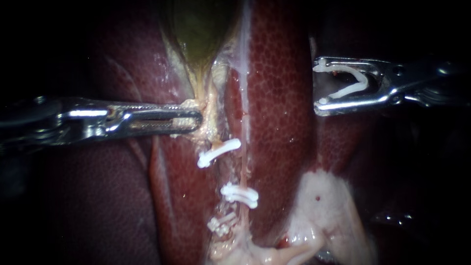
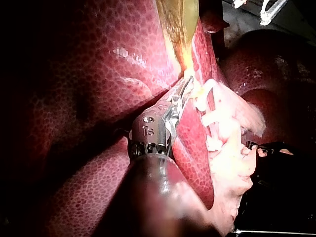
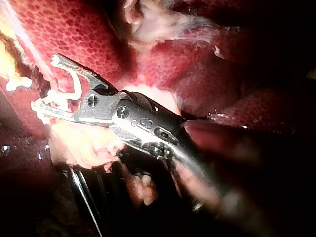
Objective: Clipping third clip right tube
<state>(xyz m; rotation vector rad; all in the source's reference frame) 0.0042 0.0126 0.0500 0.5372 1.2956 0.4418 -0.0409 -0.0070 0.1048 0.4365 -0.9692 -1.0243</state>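
My left instrument (image 1: pixel 197 118) comes in from the left, its jaws shut on the pale tissue (image 1: pixel 208 105) at the narrow lower end of the green gallbladder (image 1: pixel 198 29). In the left wrist view its jaws (image 2: pixel 186 88) pinch the same yellowish tissue. My right instrument (image 1: pixel 320 83) hovers over the liver (image 1: pixel 279 73), to the right of the tubes and apart from them. Its jaws stand wide and hold an open white clip (image 1: pixel 351 84), also visible in the right wrist view as the clip (image 3: pixel 69 94). A thin pink tube (image 1: pixel 243 164) runs downward.
Five white clips sit on the tubes below the left jaws: the upper clip (image 1: pixel 219 152), the middle pair (image 1: pixel 240 194) and the lower pair (image 1: pixel 221 225). Pale fatty tissue (image 1: pixel 324 206) lies at the lower right. Dark red liver surrounds everything.
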